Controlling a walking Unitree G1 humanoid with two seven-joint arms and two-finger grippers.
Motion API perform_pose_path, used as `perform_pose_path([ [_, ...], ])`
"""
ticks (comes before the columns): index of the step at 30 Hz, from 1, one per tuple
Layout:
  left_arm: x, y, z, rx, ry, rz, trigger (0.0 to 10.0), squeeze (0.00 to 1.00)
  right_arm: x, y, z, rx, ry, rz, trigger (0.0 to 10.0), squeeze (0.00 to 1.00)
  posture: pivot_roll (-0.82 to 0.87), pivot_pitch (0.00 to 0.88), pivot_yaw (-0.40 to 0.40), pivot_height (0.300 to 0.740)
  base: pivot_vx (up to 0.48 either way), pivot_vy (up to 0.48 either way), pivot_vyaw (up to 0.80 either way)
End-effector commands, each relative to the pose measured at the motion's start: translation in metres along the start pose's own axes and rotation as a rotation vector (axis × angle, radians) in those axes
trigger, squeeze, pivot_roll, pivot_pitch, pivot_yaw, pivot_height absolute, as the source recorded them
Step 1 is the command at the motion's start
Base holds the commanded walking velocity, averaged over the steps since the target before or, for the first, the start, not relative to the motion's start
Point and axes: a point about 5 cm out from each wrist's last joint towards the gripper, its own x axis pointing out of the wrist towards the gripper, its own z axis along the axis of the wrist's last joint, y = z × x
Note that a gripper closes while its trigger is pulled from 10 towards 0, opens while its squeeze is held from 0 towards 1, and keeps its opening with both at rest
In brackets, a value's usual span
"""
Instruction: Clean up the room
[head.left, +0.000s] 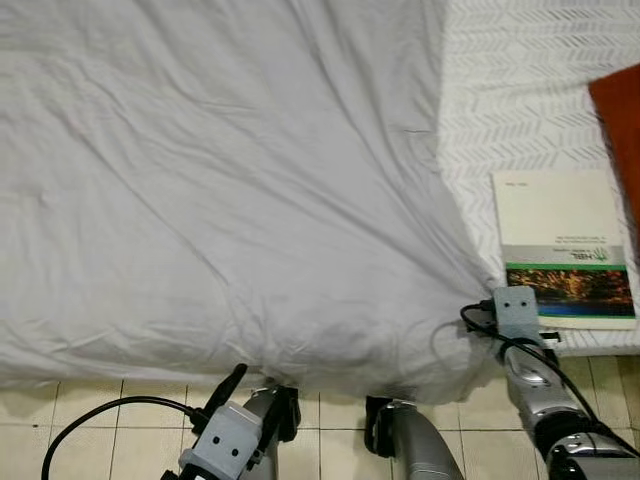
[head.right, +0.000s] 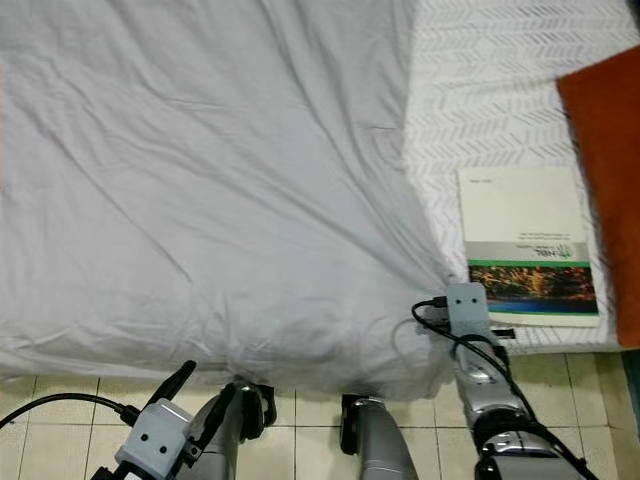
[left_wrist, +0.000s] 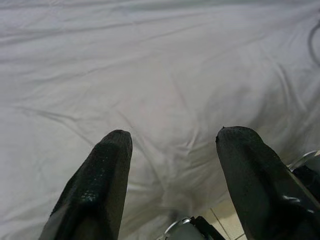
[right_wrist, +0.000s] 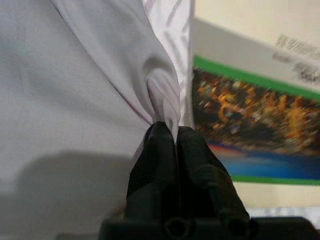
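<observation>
So w/ right gripper (right_wrist: 167, 132) pinching sheet (head.left: 220, 180) corner at lower right by book (head.left: 565, 250), pull slow & flat; left gripper (left_wrist: 172, 145) spread, idle.

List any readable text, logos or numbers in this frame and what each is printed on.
Booklet on the bed: small line at the cover's top left, too small to read.
Booklet, above the green stripe: a small logo with lettering, too blurred to read.
Right wrist view, cover: print at the edge, blurred, unreadable.
Nothing else legible.
</observation>
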Motion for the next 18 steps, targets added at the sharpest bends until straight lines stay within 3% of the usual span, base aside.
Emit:
perform_pose_path([
  [1,-0.009,-0.011,-0.014,-0.012,0.085,-0.039,10.0,0.0,-0.015,-0.037,-0.044,-0.064,0.171,-0.143,0.0,0.0,0.15,0.645,-0.012,0.74,0.0,0.0,0.0],
  [4,-0.007,-0.014,-0.02,-0.014,0.134,-0.041,10.0,0.0,-0.013,-0.035,-0.038,-0.088,0.146,-0.139,0.0,0.0,0.14,0.638,-0.02,0.74,0.0,0.0,0.0],
  [5,-0.005,-0.015,-0.022,-0.009,0.157,-0.024,10.0,0.0,-0.011,-0.031,-0.032,-0.051,0.11,-0.122,10.0,1.0,0.14,0.628,-0.027,0.74,0.0,0.0,0.0],
  [8,0.001,-0.014,-0.028,0.015,0.198,0.023,10.0,0.0,-0.009,-0.014,-0.021,0.037,0.037,-0.042,10.0,1.0,0.13,0.606,-0.041,0.74,0.0,0.0,0.0],
  [9,0.011,-0.013,-0.026,0.025,0.185,0.033,10.0,0.0,-0.009,0.006,-0.005,0.087,-0.071,0.031,10.0,1.0,0.12,0.56,-0.059,0.74,0.0,0.0,0.0],
  [11,0.015,-0.014,-0.026,0.023,0.181,0.032,10.0,0.0,-0.009,0.011,-0.001,0.09,-0.104,0.047,10.0,1.0,0.12,0.547,-0.062,0.74,0.0,0.0,0.0],
  [15,0.034,-0.013,-0.025,0.014,0.165,0.044,10.0,0.0,-0.017,0.018,0.019,0.019,-0.279,0.034,10.0,1.0,0.08,0.389,-0.092,0.74,0.0,0.0,0.0],
  [16,0.036,-0.012,-0.024,0.018,0.162,0.046,10.0,0.0,-0.02,0.018,0.023,-0.003,-0.324,0.028,10.0,1.0,0.08,0.389,-0.092,0.74,0.0,0.0,0.0],
  [18,0.044,-0.01,-0.027,-0.007,0.173,0.051,10.0,0.0,-0.026,0.018,0.025,0.01,-0.364,0.033,10.0,1.0,0.05,0.303,-0.097,0.74,0.0,0.0,0.0],
])
